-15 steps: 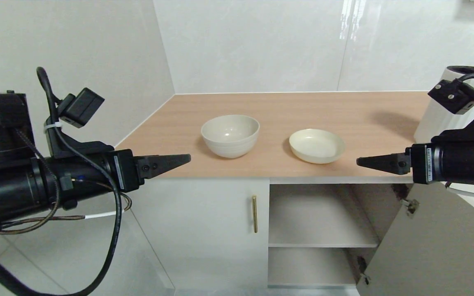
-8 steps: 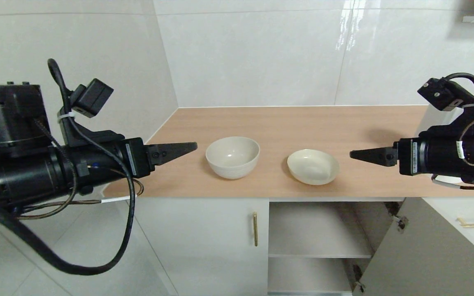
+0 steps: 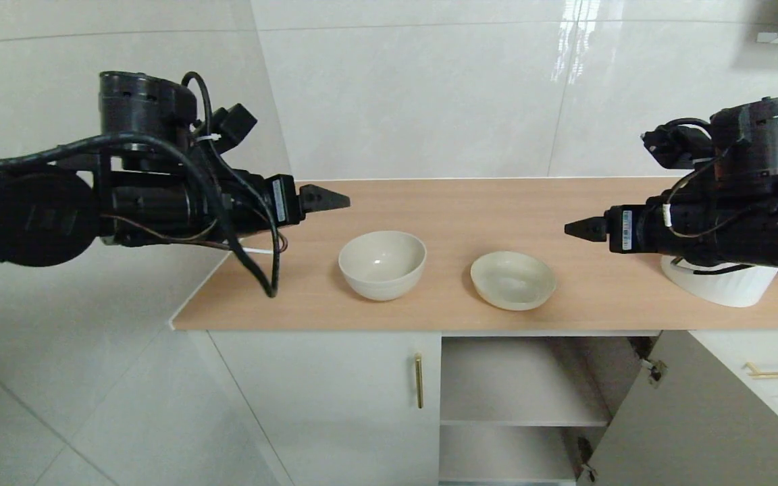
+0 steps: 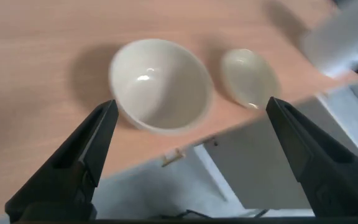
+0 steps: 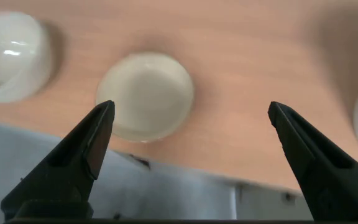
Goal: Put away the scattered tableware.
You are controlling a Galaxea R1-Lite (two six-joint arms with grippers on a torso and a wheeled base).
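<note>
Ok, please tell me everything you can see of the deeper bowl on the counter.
The bowl is deep and round, off-white, with a smooth, glossy surface that looks like ceramic or hard plastic; a small highlight shines inside. It is empty, upright and looks whole. It stands on the wooden counter near the front edge, with the shallow dish apart from it on the robot's right. Only the counter touches it.

White round vessel (image 3: 720, 289) at right end of light wooden countertop (image 3: 456, 202): top hidden behind black right arm (image 3: 720, 219). Right wrist view: same vessel and deep cream bowl (image 5: 8, 53), both cut off at frame edges.
</note>
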